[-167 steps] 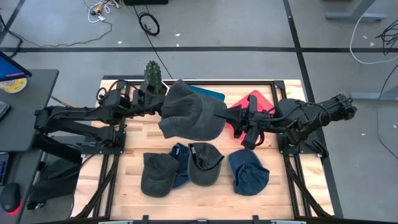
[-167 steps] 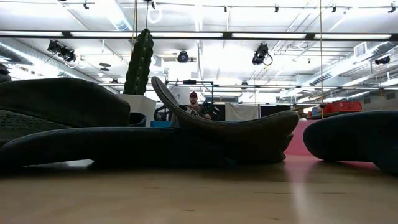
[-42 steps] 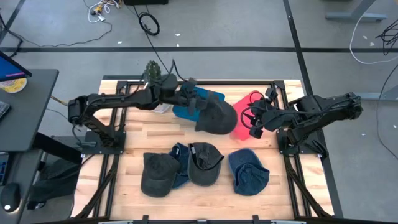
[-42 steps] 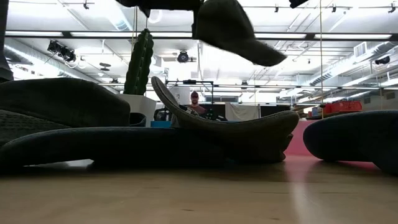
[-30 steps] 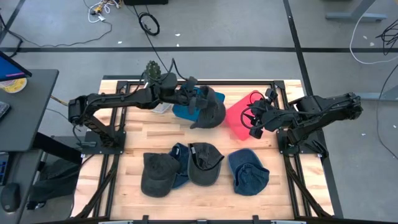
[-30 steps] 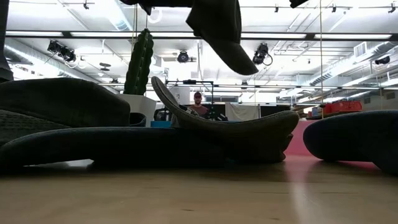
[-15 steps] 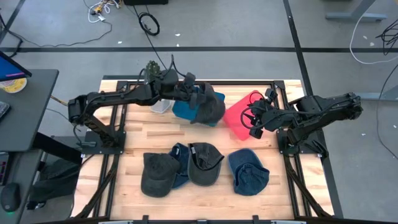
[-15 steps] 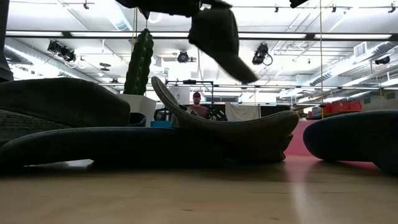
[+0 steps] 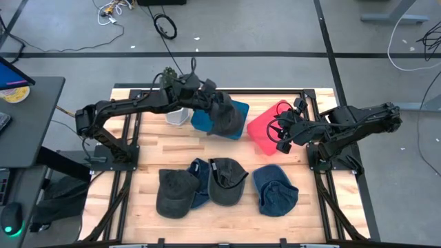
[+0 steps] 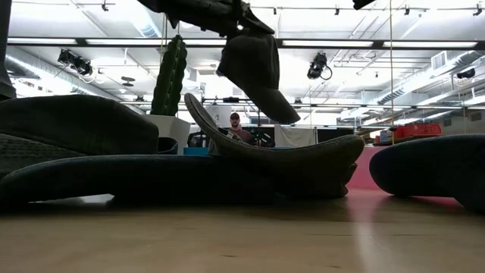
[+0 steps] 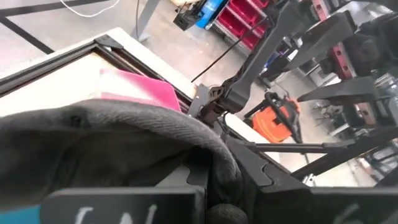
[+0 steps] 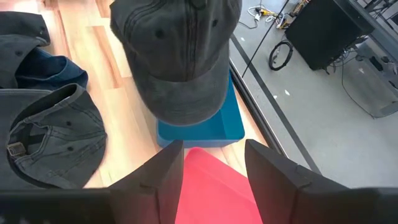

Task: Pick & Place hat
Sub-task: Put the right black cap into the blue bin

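Wooden table [image 9: 145, 172] with five caps [image 9: 227, 182], blue bin [image 9: 238, 117], red bin [image 9: 265, 131], potted cactus [image 9: 169, 76]

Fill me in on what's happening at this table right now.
The left gripper holds a dark grey cap in the air above the blue bin, next to the red bin. The right gripper waits open over the red bin, holding nothing. Four more caps lie along the near side of the table: a grey one, another grey one and two blue ones.
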